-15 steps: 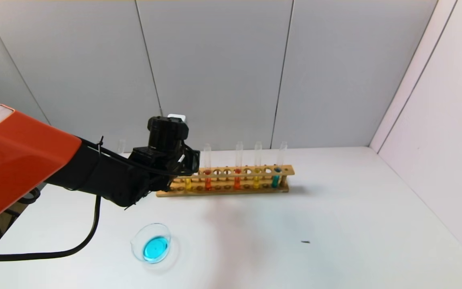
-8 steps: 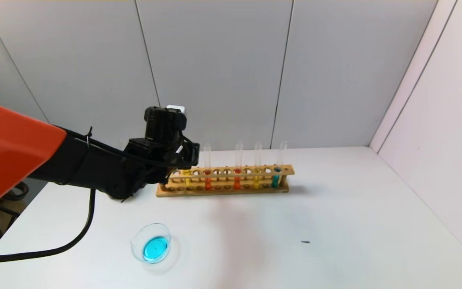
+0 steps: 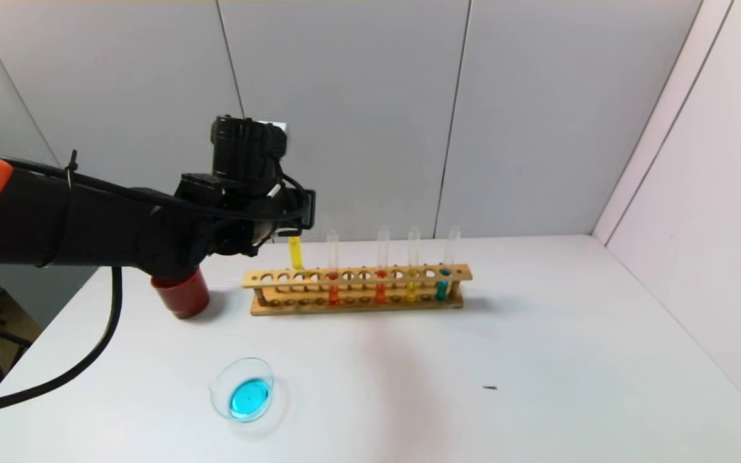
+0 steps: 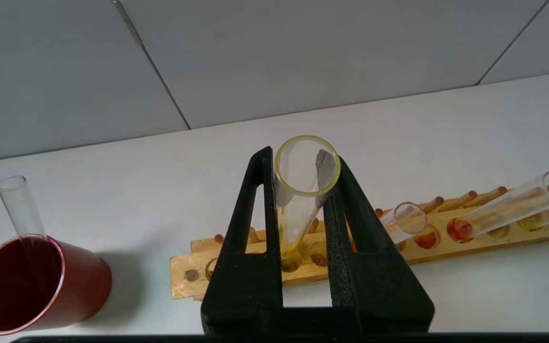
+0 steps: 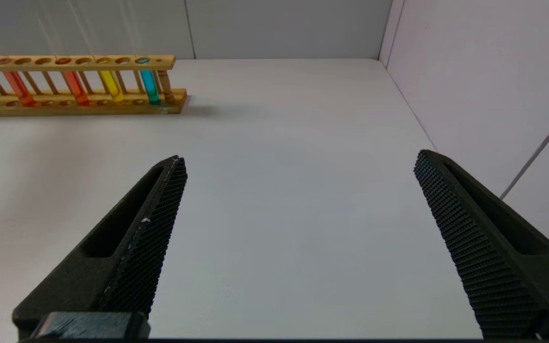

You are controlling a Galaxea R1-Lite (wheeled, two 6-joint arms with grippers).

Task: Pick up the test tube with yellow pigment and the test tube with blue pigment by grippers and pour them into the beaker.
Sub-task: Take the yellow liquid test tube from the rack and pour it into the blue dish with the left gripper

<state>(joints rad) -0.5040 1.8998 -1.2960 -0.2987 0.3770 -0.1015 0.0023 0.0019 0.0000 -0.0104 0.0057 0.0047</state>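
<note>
My left gripper (image 3: 288,222) is shut on a test tube with yellow pigment (image 3: 294,252) and holds it upright, its bottom just above the left end of the wooden rack (image 3: 357,301). In the left wrist view the black fingers (image 4: 255,200) clamp this tube (image 4: 298,209) near its rim. A second yellow tube (image 3: 411,286) and the test tube with blue pigment (image 3: 442,286) stand in the rack's right part. The beaker (image 3: 245,389), holding blue liquid, sits on the table in front of the rack's left end. My right gripper (image 5: 298,159) is open and empty, high over bare table.
Two orange-red tubes (image 3: 333,289) stand in the rack. A dark red cup (image 3: 181,292) with an empty tube (image 4: 17,205) in it stands left of the rack. Grey walls close the back and right. A small dark speck (image 3: 489,388) lies on the table.
My left gripper has risen with the yellow tube, drawing it up out of the rack's left end. The arm no longer hides the red cup.
</note>
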